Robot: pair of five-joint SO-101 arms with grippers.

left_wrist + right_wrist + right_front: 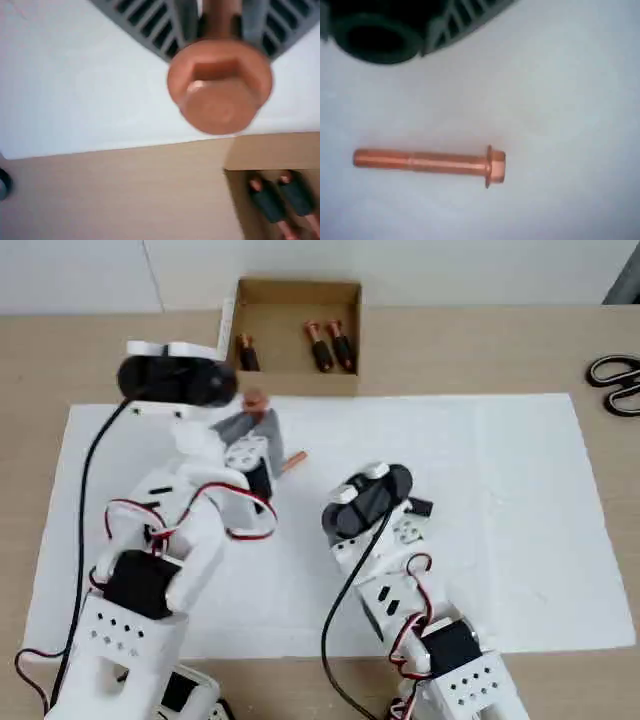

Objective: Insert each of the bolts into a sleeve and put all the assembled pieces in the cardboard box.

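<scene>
One copper flange-head bolt (220, 85) in left fingers (142, 20); black sleeve (375, 37) seemingly in right fingers (465, 20)

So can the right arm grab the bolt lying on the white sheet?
Probably not yet. The bolt lies bare on the white sheet, but the right gripper seems to be holding a black sleeve.

The left arm (185, 540) stretches forward from its base at the near left edge of the surface (520, 350), with its wrist bent downward. The left end effector (252, 420) has its 2 grey fingers clamped on a bolt (220, 87). The right arm (395, 585) sits folded low beside it and reaches less far. The right end effector (415, 512) points down, its fingers gripping a black sleeve (375, 37).
</scene>
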